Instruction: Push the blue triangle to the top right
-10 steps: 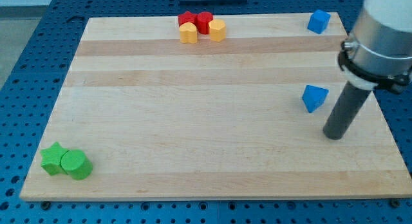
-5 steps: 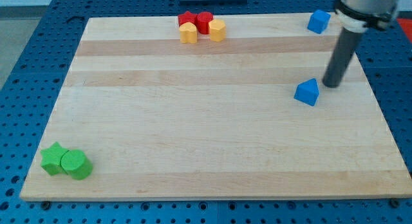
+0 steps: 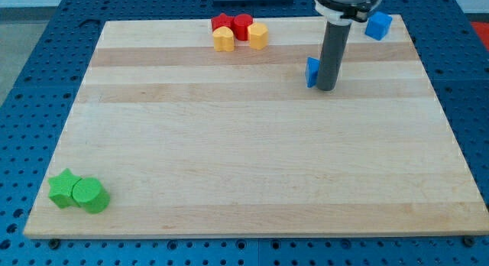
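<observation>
Underneath, pale wooden board (image 3: 229,144) on blue pegboard table (image 3: 30,82). Small blue triangle block (image 3: 312,72) half hidden behind my tip (image 3: 326,88), touching it; no claw fitted.

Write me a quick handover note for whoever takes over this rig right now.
My tip is down on the board, touching the right side of the blue triangle, which the rod partly hides.
The triangle sits in the upper part of the wooden board, right of centre, well to the view's left of the top right corner. Another blue block already lies in that corner.
Done: nothing yet; the triangle is not at the top right.
Left: bring the tip round to the triangle's left side and push it rightward and up toward the corner.
</observation>
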Robot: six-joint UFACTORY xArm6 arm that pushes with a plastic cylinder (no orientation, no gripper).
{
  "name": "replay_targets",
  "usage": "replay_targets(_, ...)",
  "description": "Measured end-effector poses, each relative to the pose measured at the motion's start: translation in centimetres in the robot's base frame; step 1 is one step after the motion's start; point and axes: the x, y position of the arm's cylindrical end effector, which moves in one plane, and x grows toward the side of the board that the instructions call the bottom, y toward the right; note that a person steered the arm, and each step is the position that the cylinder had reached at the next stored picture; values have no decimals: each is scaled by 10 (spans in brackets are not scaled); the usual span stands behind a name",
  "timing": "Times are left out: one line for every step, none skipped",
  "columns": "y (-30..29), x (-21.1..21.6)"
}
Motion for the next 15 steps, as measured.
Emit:
replay_targets(-20,6)
replay_targets(-45,-18)
replay_targets(-39,-57)
replay_targets(-30,-72)
replay_targets(-45,-58)
replay_targets(-40,-47)
replay_targets(-17,-53)
replay_targets(1,-72)
replay_targets(10,-97)
replay_targets(14,-105)
replay_targets(14,-89)
replay_targets(30,-87)
replay_targets(56,-95)
replay_targets(77,-112)
replay_targets(77,-109)
